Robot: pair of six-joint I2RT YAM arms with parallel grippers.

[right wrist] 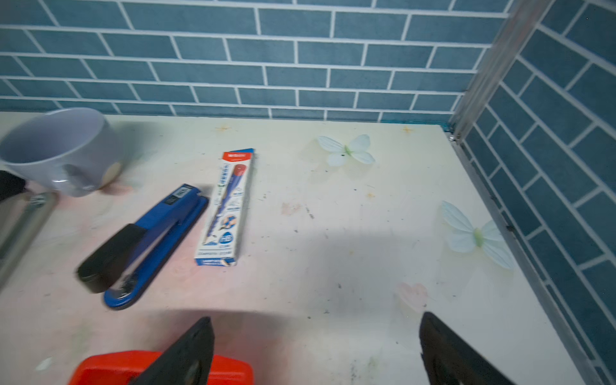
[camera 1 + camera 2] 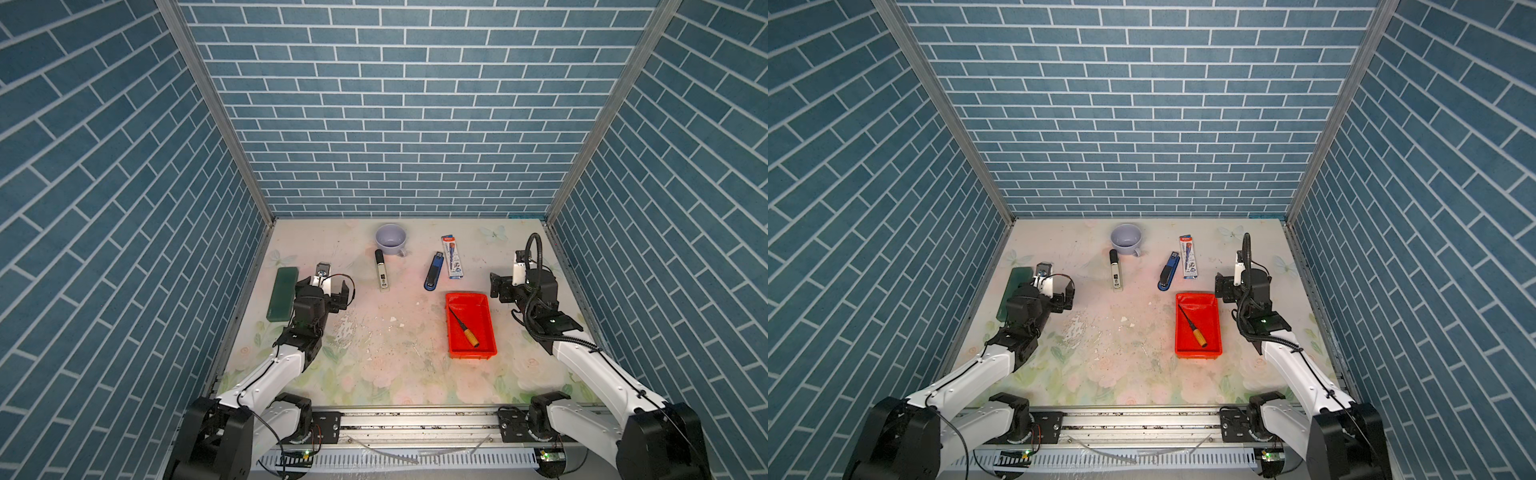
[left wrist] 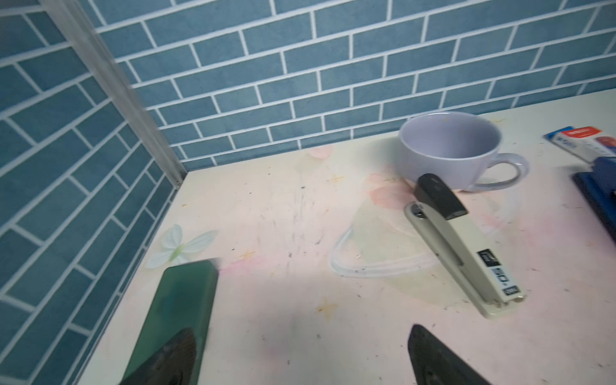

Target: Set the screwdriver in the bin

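Note:
The screwdriver (image 2: 463, 326) (image 2: 1191, 326), with its yellow-orange handle and thin black shaft, lies diagonally inside the red bin (image 2: 478, 305) (image 2: 1206, 309), handle toward the front. My right gripper (image 2: 519, 286) (image 2: 1241, 286) (image 1: 316, 320) hovers just beyond the bin's back right corner (image 1: 106, 366), open and holding nothing. My left gripper (image 2: 323, 289) (image 2: 1045, 291) (image 3: 301, 336) is open and empty at the left, beside the green case. The left wrist view shows neither bin nor screwdriver.
A dark green case (image 2: 283, 299) (image 3: 186, 293) lies at the left edge. Toward the back are a lilac mug (image 2: 390, 239) (image 3: 450, 150), a beige stapler (image 2: 382, 274) (image 3: 466, 250), a blue stapler (image 2: 434, 272) (image 1: 150, 240) and a pencil box (image 2: 452, 257) (image 1: 226, 206). Brick-patterned walls enclose three sides.

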